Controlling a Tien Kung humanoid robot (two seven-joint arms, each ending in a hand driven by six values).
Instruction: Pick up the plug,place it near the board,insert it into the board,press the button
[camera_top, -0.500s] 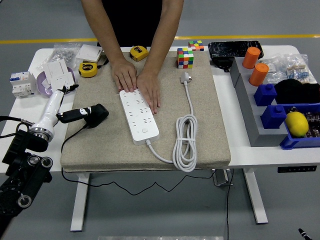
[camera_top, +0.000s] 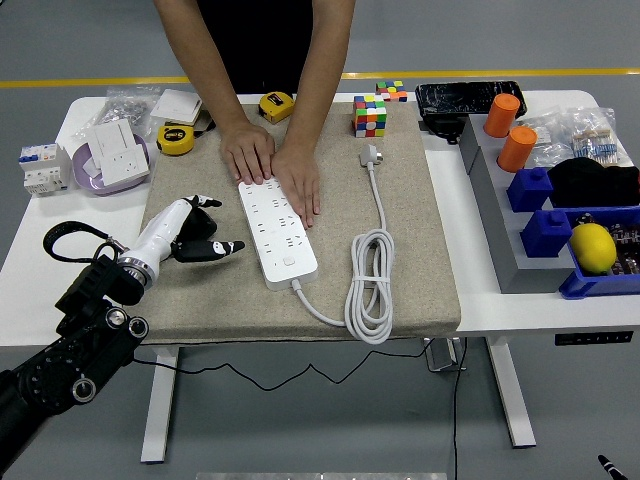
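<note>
A: Well, on the white surface there's a tan mat, and the long white board lies slantwise on it. Who's pinning it?

B: A person at the far side. Both the person's hands lie flat on the board's far end, so the near sockets are free.

A: And the robot?

B: The left robot hand hangs just left of the board. Its fingers look curled round a dark thing, which I take for the black plug, though it's hard to tell plug from fingertip.

A: So the plug's beside the board, not yet in. How would you go about it?

B: I'd pick a socket clear of the person's hands and turn the pins straight down over its holes. Then I'd lower squarely; going in at a slant would probably jam or shove the board sideways.

A: The button?

B: It's at the near end, for afterwards.
</note>
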